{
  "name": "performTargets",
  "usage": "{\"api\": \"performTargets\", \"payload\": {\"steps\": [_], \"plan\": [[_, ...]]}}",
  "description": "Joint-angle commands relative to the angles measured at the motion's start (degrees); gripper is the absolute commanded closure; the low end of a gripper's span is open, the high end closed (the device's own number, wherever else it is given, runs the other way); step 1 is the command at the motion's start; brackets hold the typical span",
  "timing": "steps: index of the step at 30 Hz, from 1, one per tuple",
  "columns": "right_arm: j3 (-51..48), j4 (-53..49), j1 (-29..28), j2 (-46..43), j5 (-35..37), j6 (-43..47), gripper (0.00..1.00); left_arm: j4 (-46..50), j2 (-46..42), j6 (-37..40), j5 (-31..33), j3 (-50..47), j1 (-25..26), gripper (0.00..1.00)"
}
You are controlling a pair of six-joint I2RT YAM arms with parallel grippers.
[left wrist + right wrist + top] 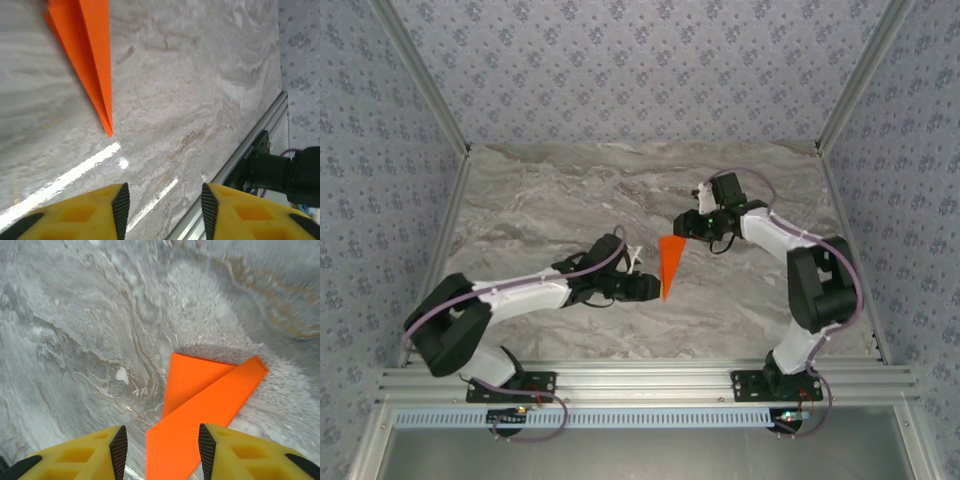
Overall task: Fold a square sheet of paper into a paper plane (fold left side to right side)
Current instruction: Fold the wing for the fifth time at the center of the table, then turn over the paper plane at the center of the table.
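Note:
The paper plane (pixel 670 264), a narrow bright orange dart, lies on the marble table with its point toward the near edge. My left gripper (pixel 650 288) sits by that point. In the left wrist view my left gripper (pixel 162 200) is open with bare marble between its fingers, and the paper plane (pixel 87 55) ends in a tip ahead and to the left, apart from them. My right gripper (pixel 682 226) is at the plane's wide far end. In the right wrist view my right gripper (pixel 160 445) is open, and the paper plane (pixel 200 400) runs into the gap between its fingers without either pad pressing it.
The marble table (pixel 570 190) is walled by patterned panels on three sides. An aluminium rail (pixel 650 380) runs along the near edge and carries both arm bases. That rail (pixel 250 145) crosses the right of the left wrist view, beside a black arm part (pixel 295 172).

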State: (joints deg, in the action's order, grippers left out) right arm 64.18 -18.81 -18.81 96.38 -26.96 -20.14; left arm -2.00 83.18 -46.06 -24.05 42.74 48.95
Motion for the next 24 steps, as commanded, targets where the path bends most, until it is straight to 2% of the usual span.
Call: {"api": "performTargets", "payload": {"steps": [1,5,8,10,16,22,24], "plan": [[0.78,-9.35,-3.43,-4.07,11.04,-0.19,0.51,7.21,-5.05,3.58,11.19,-0.19,-1.28,0.44],[0.1,-13.2,-10.91,-4.63,20.96,-4.94,0.44,11.38,-10.23,3.22,21.53,-1.11,-2.86,0.36],[1.66,-15.33,-16.32,-1.35,29.41,-11.01,0.39,13.07,-13.06,2.73,26.39,-2.26,-3.68,0.34],[3.49,-17.62,-18.64,1.77,32.37,-12.72,0.37,14.33,-14.54,2.73,28.73,-2.57,-3.86,0.33],[9.55,-21.07,-22.21,8.51,38.55,-14.2,0.37,17.31,-17.75,3.72,30.83,-3.26,-3.95,0.32],[9.09,-21.27,-22.42,9.14,39.87,-15.28,0.43,17.47,-19.71,3.31,31.81,-5.21,-3.96,0.3],[8.96,-21.36,-22.42,9.14,39.9,-15.41,0.48,17.53,-19.79,3.44,32.03,-5.31,-4.03,0.3]]}}
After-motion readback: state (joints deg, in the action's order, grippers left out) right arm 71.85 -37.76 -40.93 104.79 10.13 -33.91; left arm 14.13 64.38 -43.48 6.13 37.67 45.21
